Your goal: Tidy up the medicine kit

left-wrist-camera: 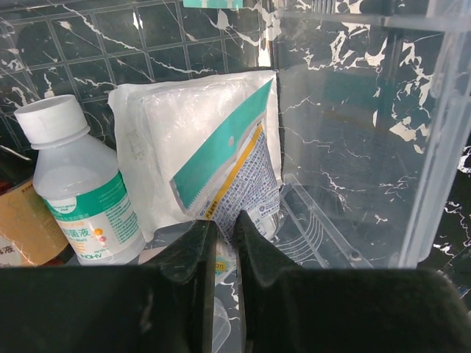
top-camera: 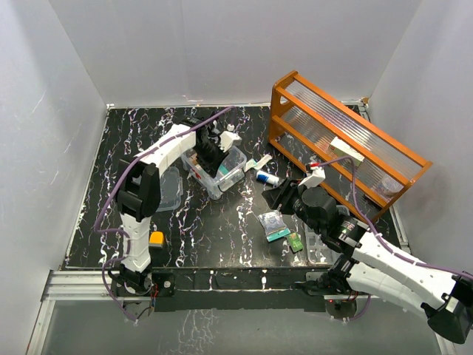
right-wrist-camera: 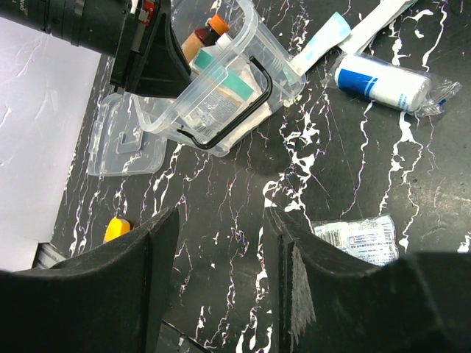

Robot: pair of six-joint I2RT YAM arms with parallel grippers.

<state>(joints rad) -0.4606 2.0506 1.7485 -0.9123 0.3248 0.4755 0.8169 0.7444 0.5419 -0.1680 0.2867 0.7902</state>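
Deep inside the medicine kit (top-camera: 230, 174) with the left gripper (left-wrist-camera: 224, 239), nearly closed at the lower edge of one gauze packet (left-wrist-camera: 206, 140); unclear whether pinching it. Hemmed by the clear wall (left-wrist-camera: 353, 147) on its right, one white bottle (left-wrist-camera: 73, 184) and one brown bottle (left-wrist-camera: 22, 224) on its left. Half-wide and empty at the right gripper (right-wrist-camera: 221, 272), above open table (right-wrist-camera: 221, 198). Ahead-left of it, kit and one clear lid (right-wrist-camera: 125, 140); ahead-right, one bandage roll (right-wrist-camera: 386, 81), two paper strips (right-wrist-camera: 318, 43); one packet (right-wrist-camera: 360, 239) close right.
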